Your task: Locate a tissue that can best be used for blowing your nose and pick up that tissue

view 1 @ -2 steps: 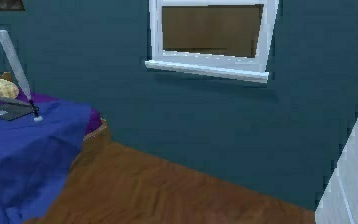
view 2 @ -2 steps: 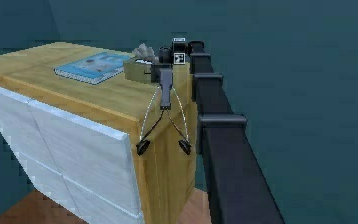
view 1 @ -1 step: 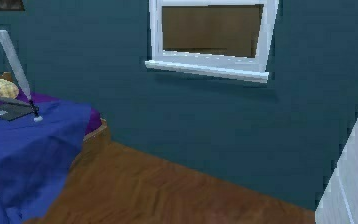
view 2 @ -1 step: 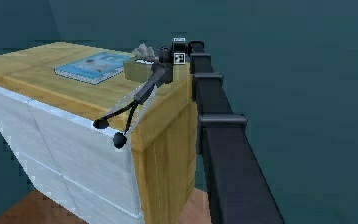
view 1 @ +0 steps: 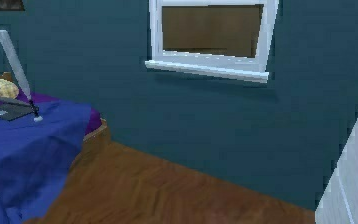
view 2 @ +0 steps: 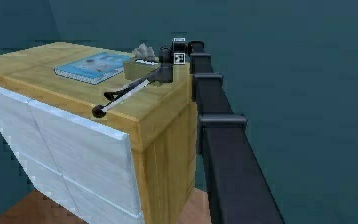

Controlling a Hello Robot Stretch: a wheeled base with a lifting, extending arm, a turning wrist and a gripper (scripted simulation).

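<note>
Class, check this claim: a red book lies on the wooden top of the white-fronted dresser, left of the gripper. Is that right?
Wrong in one respect: the book is blue, not red. The arm side view shows it lying on the wooden top of the white-fronted dresser, left of the gripper.

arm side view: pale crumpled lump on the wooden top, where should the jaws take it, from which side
Probably its raised upper folds, from above: the pale crumpled lump sits low on the wooden top, with the blue book at its left in the picture and the gripper at its right, so side approaches look crowded.
</note>
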